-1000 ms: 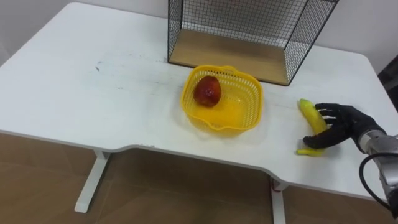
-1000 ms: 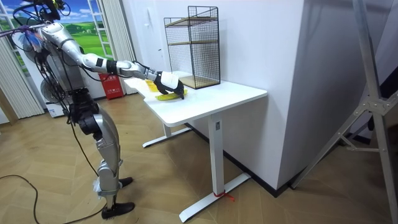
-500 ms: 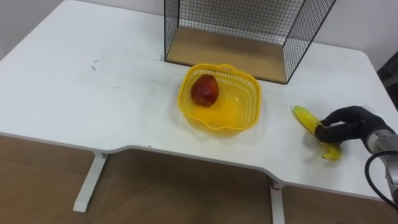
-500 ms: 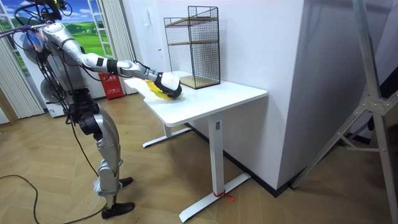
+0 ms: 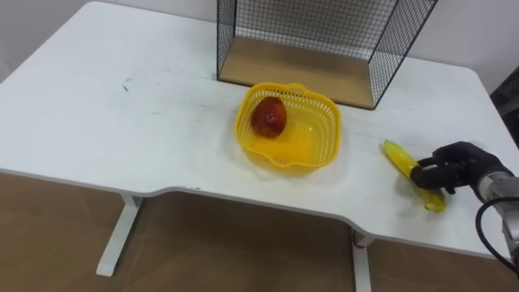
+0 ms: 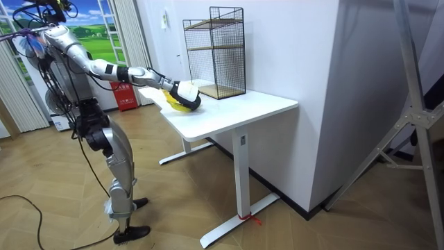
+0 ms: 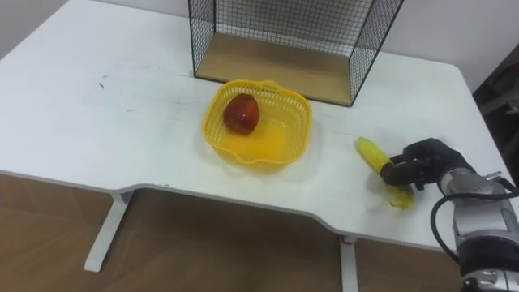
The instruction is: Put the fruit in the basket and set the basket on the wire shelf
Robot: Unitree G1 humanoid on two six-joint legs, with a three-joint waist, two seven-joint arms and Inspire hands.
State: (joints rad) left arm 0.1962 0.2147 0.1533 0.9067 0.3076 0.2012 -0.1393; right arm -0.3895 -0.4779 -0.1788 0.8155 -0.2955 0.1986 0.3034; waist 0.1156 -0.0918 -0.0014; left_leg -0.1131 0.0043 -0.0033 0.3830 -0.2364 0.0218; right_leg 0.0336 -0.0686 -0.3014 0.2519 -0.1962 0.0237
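Observation:
A yellow plastic basket (image 5: 323, 122) (image 7: 296, 113) stands mid-table with a red apple (image 5: 269, 117) (image 7: 242, 113) inside it. To its right a yellow banana (image 5: 405, 169) (image 7: 374, 156) lies on the white table (image 5: 122, 105). My right hand (image 5: 454, 167) (image 7: 422, 163) has its dark fingers curled round the banana's near half. In the room view the right hand (image 6: 186, 94) reaches out over the table with the banana (image 6: 182, 106) in it. The black wire shelf (image 5: 324, 49) (image 6: 215, 52) with a wooden floor stands just behind the basket.
The table's front edge (image 5: 268, 212) runs close below the basket, and its right edge lies just beyond my right hand. I stand at the table's long side, with a window and a red extinguisher (image 6: 125, 97) behind me in the room view.
My right hand's fingers went from spread over the banana to curled round it. The banana turned, its near end swinging right. The head camera shifted slightly.

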